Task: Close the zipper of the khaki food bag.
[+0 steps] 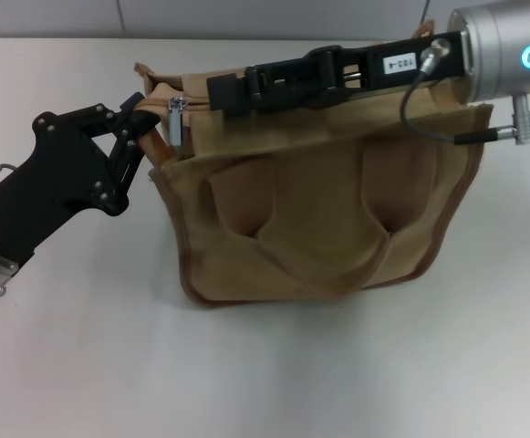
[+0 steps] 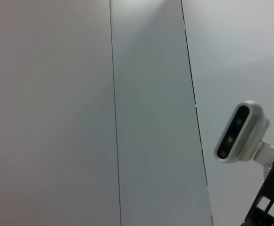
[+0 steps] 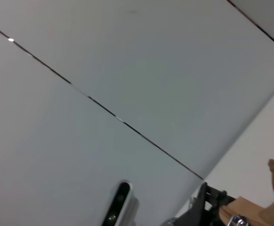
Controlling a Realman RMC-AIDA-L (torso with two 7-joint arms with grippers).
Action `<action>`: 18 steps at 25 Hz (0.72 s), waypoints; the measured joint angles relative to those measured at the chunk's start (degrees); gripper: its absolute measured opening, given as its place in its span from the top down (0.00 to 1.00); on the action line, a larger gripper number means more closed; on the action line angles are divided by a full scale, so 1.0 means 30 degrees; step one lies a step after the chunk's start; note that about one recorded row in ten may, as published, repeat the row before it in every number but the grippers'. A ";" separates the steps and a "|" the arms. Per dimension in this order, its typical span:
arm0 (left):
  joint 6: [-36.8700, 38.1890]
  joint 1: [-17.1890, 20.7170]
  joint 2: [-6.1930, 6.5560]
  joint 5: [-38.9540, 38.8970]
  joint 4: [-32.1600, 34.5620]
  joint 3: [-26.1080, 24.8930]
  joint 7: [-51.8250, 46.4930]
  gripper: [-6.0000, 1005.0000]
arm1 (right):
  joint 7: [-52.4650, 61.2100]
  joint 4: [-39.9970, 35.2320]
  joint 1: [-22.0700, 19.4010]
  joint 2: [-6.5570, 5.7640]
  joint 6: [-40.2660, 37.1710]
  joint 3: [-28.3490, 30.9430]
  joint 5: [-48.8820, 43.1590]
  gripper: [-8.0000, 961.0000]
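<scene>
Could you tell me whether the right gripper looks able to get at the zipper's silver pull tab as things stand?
Probably yes. The right gripper lies along the top of the khaki food bag, with its tip just short of the pull tab. Nothing sits between them, though the left gripper crowds the same corner.

Bare table (image 1: 274, 365) lies open before the khaki food bag (image 1: 319, 228) — both claws crowd its top.

Bright, even overhead light; head view sharp. Soft faint shadow under the bag (image 1: 319, 219) on the pale surface (image 1: 246, 383). Small glare on the silver zipper pull (image 1: 175, 114). Wrist views flat grey, slightly soft.
</scene>
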 joint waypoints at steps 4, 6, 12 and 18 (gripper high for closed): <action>0.0034 -0.0108 0.0000 -0.0012 -0.0017 0.0000 0.0050 0.95 | 0.0991 -0.0021 0.0624 0.0093 0.0583 -0.0362 -0.0608 0.21; 0.0109 -0.0191 0.0000 -0.0013 -0.0017 0.0000 0.0060 0.95 | 0.1275 -0.0026 0.0836 0.0131 0.0822 -0.0706 -0.0751 0.21; 0.0462 -0.0392 0.0000 -0.0012 -0.0018 0.0042 -0.0007 0.95 | 0.1545 -0.0034 0.1077 0.0331 0.1488 -0.1135 -0.0852 0.21; 0.0829 -0.0566 0.0001 0.0116 -0.0035 0.0198 -0.0037 0.95 | 0.1534 -0.0041 0.1070 0.0523 0.1993 -0.1468 -0.0862 0.22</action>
